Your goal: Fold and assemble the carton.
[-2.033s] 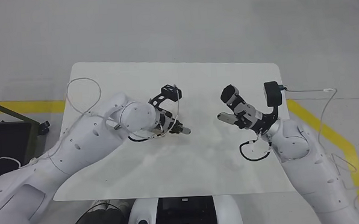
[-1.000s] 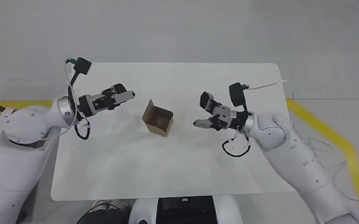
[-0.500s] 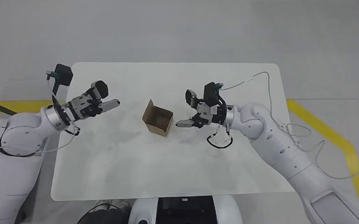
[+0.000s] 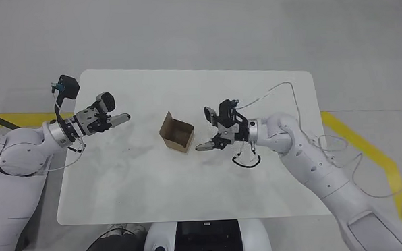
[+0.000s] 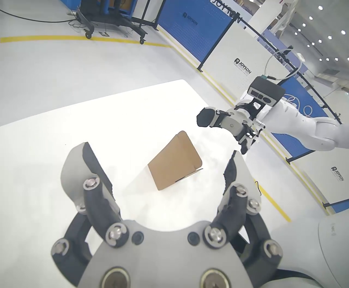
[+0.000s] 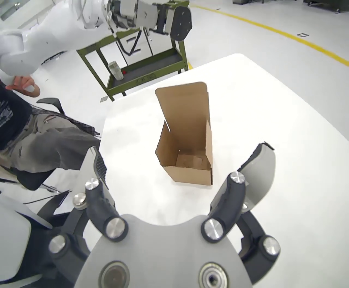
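A small brown carton (image 4: 177, 132) stands near the middle of the white table (image 4: 257, 184) with its opening upward and one tall lid flap raised on the side toward my left arm. The right wrist view looks into the carton (image 6: 188, 147) and shows folded bottom flaps inside. My right gripper (image 4: 206, 130) is open just to the right of it, not touching. My left gripper (image 4: 116, 109) is open farther to the left, well apart from it. In the left wrist view the carton's plain back (image 5: 174, 163) lies ahead of the open left gripper (image 5: 159, 151), with the right gripper (image 5: 224, 133) beyond.
A black cable loop (image 4: 246, 160) hangs under the right wrist, over the table. A green metal cart (image 6: 141, 68) stands on the floor past the table's left edge. The table surface around the carton is bare.
The right gripper has moved left, close up to the carton. The left gripper has drawn back toward the table's left edge. The carton has stayed put over the last second.
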`<state>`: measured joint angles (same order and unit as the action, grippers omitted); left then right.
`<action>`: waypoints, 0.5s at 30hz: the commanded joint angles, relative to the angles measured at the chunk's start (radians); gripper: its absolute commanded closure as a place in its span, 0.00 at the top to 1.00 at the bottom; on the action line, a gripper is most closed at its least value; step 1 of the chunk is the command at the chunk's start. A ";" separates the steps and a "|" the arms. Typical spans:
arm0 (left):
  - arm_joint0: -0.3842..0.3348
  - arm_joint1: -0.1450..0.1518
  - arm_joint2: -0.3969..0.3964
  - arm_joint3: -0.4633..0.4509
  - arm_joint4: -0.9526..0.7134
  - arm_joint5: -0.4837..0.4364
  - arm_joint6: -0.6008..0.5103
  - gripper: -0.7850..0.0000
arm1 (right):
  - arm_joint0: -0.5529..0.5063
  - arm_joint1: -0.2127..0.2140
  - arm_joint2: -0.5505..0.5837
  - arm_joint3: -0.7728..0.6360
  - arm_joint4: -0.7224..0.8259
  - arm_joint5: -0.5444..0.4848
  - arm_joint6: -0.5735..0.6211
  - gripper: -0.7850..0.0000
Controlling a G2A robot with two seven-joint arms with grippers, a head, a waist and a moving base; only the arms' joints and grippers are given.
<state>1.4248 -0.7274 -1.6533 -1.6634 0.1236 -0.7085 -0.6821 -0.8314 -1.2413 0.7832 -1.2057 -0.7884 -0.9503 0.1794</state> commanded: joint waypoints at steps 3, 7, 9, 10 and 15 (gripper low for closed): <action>0.000 0.000 0.000 0.000 0.000 0.000 0.000 1.00 | 0.046 -0.030 -0.049 0.100 -0.015 -0.005 -0.041 1.00; 0.000 0.000 0.000 0.000 0.000 0.000 0.000 1.00 | 0.092 -0.064 -0.101 0.179 -0.077 -0.037 -0.115 1.00; 0.000 0.000 0.000 0.000 0.000 0.000 0.000 1.00 | 0.114 -0.083 -0.128 0.226 -0.115 -0.054 -0.164 1.00; 0.000 0.000 0.000 0.000 0.000 0.000 0.000 1.00 | 0.124 -0.094 -0.141 0.249 -0.127 -0.062 -0.193 1.00; 0.000 0.000 0.000 0.000 0.000 0.000 0.000 1.00 | 0.173 -0.143 -0.217 0.352 -0.190 -0.062 -0.307 1.00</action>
<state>1.4248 -0.7274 -1.6533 -1.6634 0.1236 -0.7085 -0.6821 -0.6706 -1.3751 0.5847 -0.8745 -0.9621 -1.0126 -0.1099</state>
